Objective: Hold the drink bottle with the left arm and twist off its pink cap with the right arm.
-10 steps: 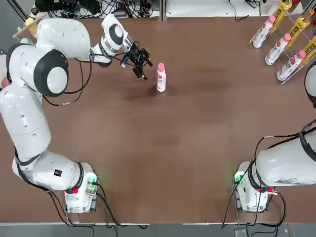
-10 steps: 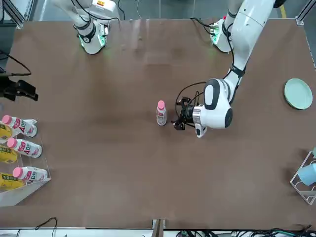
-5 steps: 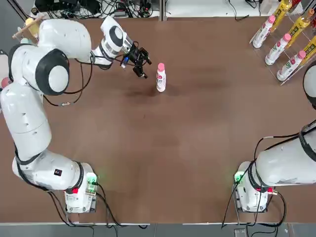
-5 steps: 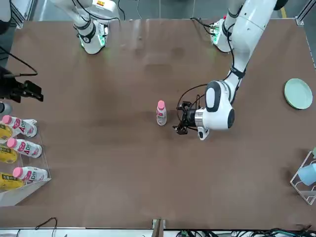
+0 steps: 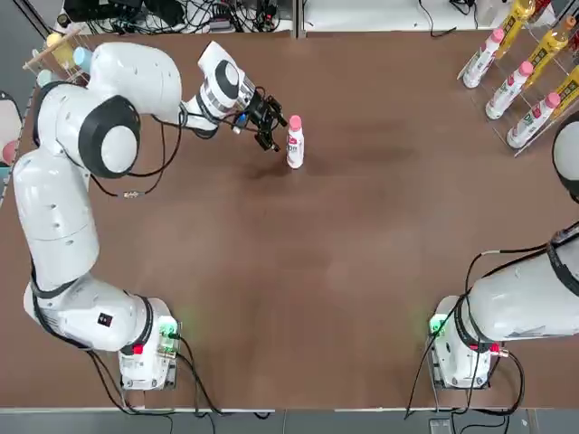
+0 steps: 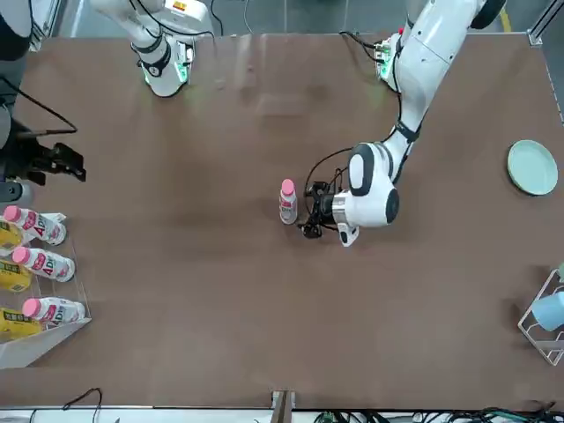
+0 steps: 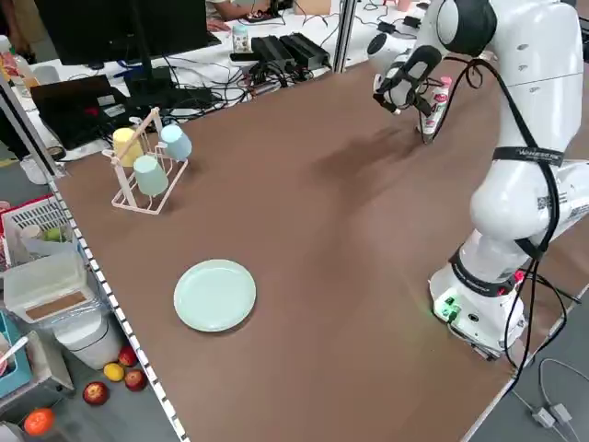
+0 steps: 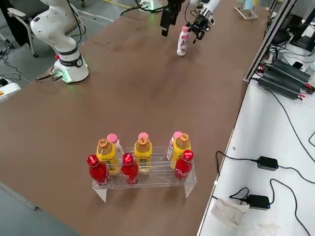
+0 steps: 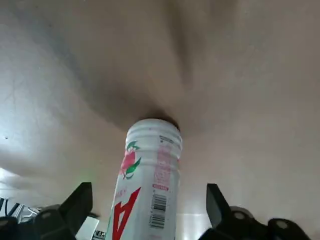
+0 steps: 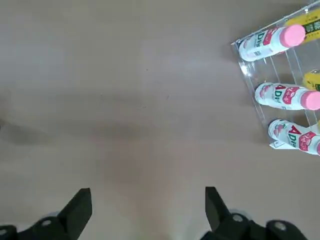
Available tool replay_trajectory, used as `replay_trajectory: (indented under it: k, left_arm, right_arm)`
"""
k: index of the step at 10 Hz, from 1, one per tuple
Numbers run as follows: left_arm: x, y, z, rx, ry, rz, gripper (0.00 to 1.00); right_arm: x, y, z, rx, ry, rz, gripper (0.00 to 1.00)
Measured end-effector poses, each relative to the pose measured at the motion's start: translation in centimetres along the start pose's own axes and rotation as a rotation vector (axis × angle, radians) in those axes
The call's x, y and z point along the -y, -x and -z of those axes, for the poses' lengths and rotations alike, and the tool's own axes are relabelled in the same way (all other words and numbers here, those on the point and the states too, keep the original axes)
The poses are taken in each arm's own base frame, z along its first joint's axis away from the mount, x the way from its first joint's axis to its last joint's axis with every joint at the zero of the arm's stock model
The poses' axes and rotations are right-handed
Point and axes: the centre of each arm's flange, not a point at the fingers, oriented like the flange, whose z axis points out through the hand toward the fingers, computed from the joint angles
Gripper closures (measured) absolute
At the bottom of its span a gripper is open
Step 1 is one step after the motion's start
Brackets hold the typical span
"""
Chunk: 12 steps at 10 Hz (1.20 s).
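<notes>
The left gripper (image 5: pixel 274 128) has moved right across the table toward the drink bottle (image 5: pixel 295 145): a second ago it hung a clear gap to the bottle's left, and now its open fingers (image 9: pixel 75 204) reach to either side of the bottle's body, not yet closed on it. The left arm (image 5: pixel 136 81) has swung right with it, its forearm now closer to the bottle. In the front view, the right gripper (image 6: pixel 55 162) at the picture's left edge has crept slightly rightward and lower.
</notes>
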Motion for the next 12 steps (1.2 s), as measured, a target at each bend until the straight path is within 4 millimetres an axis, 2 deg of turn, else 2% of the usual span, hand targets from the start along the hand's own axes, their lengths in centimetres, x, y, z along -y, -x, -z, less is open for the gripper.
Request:
replay_trajectory:
  k: [2, 4, 8, 10, 12]
  left_arm:
    - [0.0, 0.1, -0.7, 0.003, 0.012, 0.009, 0.0]
    - [-0.1, 0.4, -1.3, 0.006, 0.036, 0.02, 0.0]
    - [-0.7, 0.6, -1.2, 0.007, 0.056, 0.02, 0.0]
    - [-0.7, -0.1, -1.6, 0.001, 0.06, 0.028, 0.0]
    - [-0.8, -0.7, -2.0, -0.013, 0.077, 0.037, 0.0]
  right_arm:
    - [2.3, -0.4, 0.1, -0.026, 0.006, 0.046, 0.0]
    - [3.6, -0.7, -0.2, -0.028, 0.008, 0.068, 0.0]
    - [7.0, -1.3, -1.1, -0.028, 0.011, 0.126, 0.0]
    - [10.6, -1.5, -2.2, -0.015, 0.015, 0.184, 0.0]
    - [15.3, -1.4, -3.8, 0.005, 0.024, 0.26, 0.0]
